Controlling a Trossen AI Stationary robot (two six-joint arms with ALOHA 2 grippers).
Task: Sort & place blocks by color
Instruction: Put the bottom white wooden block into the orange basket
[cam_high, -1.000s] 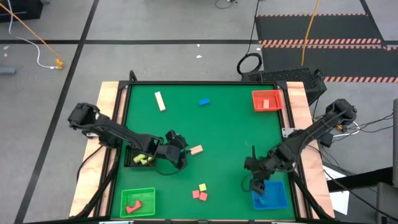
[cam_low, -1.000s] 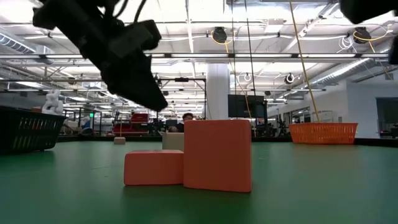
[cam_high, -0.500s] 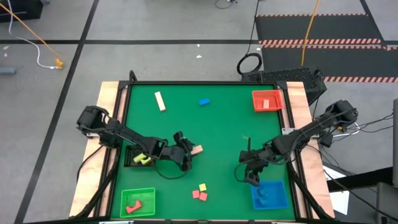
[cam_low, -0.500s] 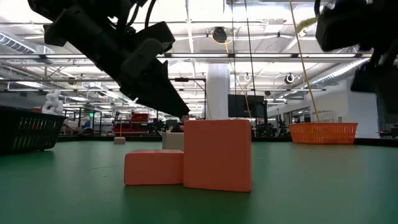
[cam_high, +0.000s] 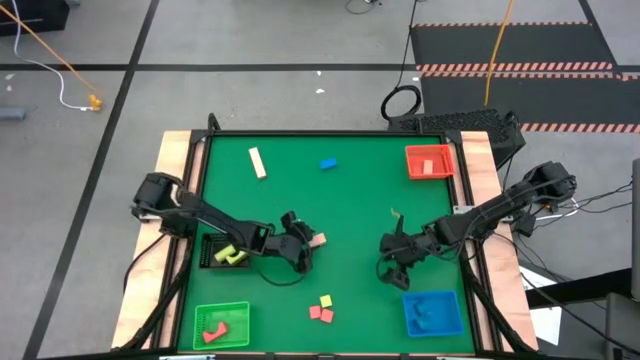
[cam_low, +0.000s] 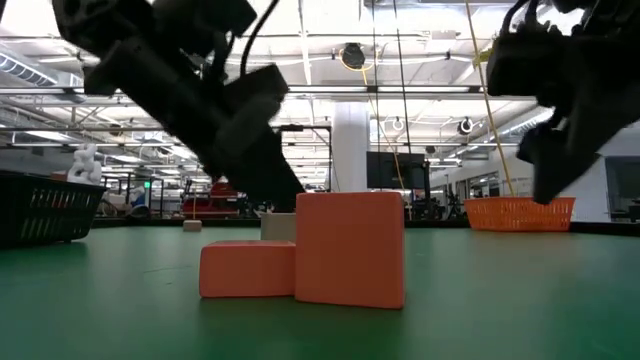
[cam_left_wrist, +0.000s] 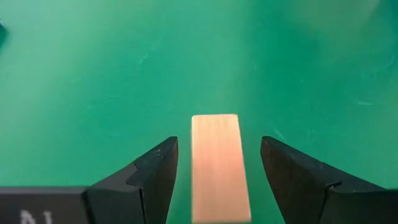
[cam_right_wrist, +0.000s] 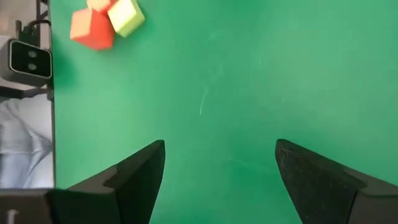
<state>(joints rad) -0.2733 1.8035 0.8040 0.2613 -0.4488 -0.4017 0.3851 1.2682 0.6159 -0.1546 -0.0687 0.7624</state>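
The left gripper (cam_left_wrist: 214, 180) is hovering low over the table with its fingers apart and a pale tan wood bar (cam_left_wrist: 216, 167) lying between them untouched, its long axis pointing straight ahead along the fingers, so closing should catch its narrow sides. The right gripper (cam_high: 391, 270) is moving with fingers spread over bare green, well apart from that bar. Loose blocks I am counting: two tan bars, one blue block (cam_high: 328, 164), two red cubes (cam_high: 319, 313) and one yellow cube (cam_high: 325, 300).
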